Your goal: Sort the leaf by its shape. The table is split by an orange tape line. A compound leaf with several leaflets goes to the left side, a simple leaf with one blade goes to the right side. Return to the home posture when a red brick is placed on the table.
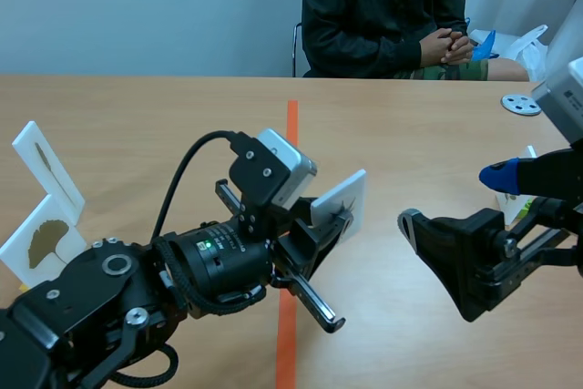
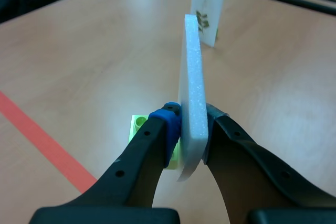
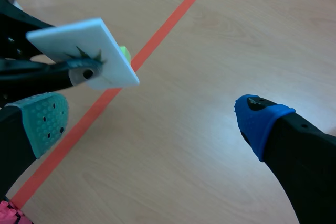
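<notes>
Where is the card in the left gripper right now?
In the scene view, the card is clamped in the left gripper, just right of the orange tape line.

Smooth wood-grain laminate on the counter [image 1: 137, 116], with a soft sheen under the light. Matt orange tape line [image 1: 291, 134], flat to the surface. White foam card [image 2: 191, 93] pinched in the left pincer [image 2: 191, 121]: grainy, faintly sparkling cut edge, smooth matt faces. Matt black plastic for the fingers [image 2: 142, 166], pierced with small holes. Soft, rubbery, dotted blue pad [image 3: 260, 121] and grey-green pad [image 3: 47, 119] on the spread right pincer [image 3: 152, 119]. Glossy light-green plastic brick [image 2: 135, 132] beneath the card. Smooth silvery casing on the wrist camera [image 1: 287, 166]; slick black cable [image 1: 182, 166]. Dark, slightly shiny cloth jacket [image 1: 364, 15] on the person.
</notes>
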You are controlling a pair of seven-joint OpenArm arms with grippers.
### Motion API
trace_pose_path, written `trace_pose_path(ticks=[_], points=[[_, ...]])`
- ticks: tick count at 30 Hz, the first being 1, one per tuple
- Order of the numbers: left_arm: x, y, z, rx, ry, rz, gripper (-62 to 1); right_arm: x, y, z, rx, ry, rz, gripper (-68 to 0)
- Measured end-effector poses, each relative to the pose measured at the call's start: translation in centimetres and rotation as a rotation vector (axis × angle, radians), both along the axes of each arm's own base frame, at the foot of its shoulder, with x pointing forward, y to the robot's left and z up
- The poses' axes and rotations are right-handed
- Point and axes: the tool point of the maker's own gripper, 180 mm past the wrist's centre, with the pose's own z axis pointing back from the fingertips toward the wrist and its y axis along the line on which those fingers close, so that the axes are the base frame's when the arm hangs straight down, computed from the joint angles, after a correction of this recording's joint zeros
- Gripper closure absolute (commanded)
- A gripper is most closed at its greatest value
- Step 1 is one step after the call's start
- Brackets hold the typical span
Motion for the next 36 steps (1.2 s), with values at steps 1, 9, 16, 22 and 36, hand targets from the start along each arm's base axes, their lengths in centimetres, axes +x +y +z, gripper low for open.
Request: trace_pose_path(ticks=[1,9,16,22,36], points=[[0.0,0.3,0.4,-0.004,-0.003,0.014,-4.0,0.0,0.0,0.0,0.0,0.0,0.0,-67.9],[-0.1,5.0,1.6,-0.048,0.035,0.188,-4.0,0.0,0.0,0.0,0.0,0.0,0.0,-67.9],[0.1,10.8,-0.2,0.014,0.071,0.372,-4.1,0.0,0.0,0.0,0.0,0.0,0.0,-67.9],[-0.5,15.3,-1.3,-0.007,0.137,0.504,-4.0,0.0,0.0,0.0,0.0,0.0,0.0,-67.9],[-1.1,20.4,-2.0,0.017,0.158,0.661,-4.0,0.0,0.0,0.0,0.0,0.0,0.0,-67.9]])
